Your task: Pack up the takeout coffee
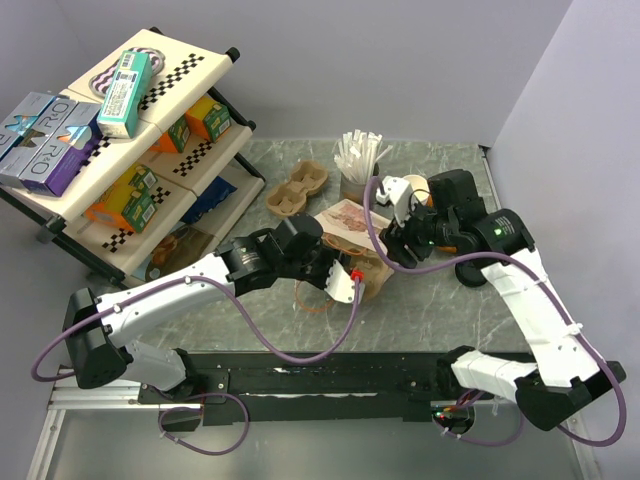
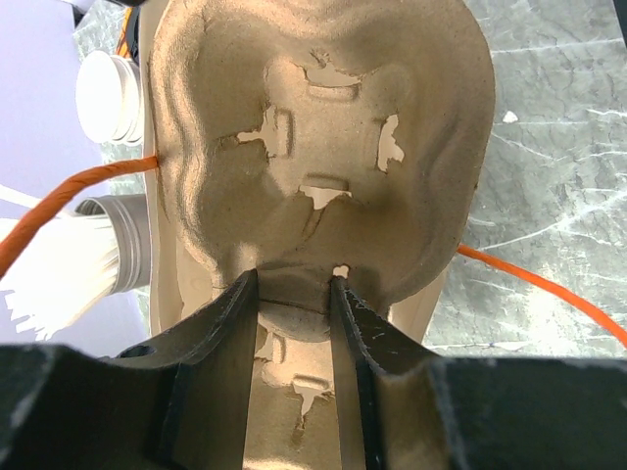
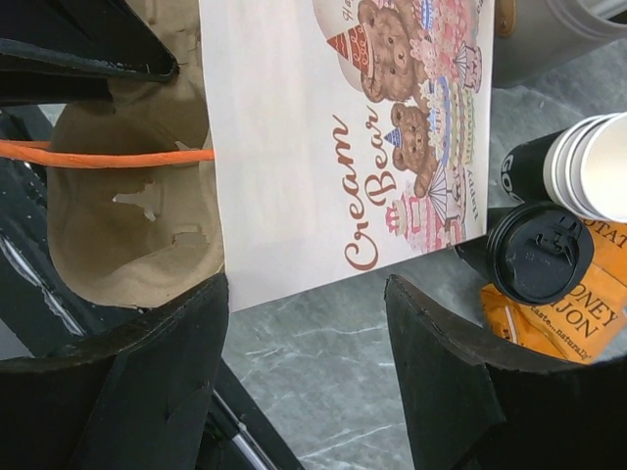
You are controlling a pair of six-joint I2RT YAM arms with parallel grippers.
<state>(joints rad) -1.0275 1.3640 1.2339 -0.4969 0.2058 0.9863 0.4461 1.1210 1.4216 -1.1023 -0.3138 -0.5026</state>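
The takeout coffee, a dark cup with a round black top, stands at the right of the right wrist view, next to a sideways stack of white cups. My right gripper is open over bare table, left of the coffee and just below the "Cream Bear" paper bag. Nothing sits between its fingers. My left gripper is shut on the middle ridge of a brown pulp cup carrier, held in the bag's open mouth. In the top view the right arm hides the coffee.
A second pulp carrier and a holder of white straws stand at the back. An orange packet of Honey Dijon potato chips lies by the coffee. The bag's orange cord handles stick out in the air. A tilted shelf of boxes fills the left.
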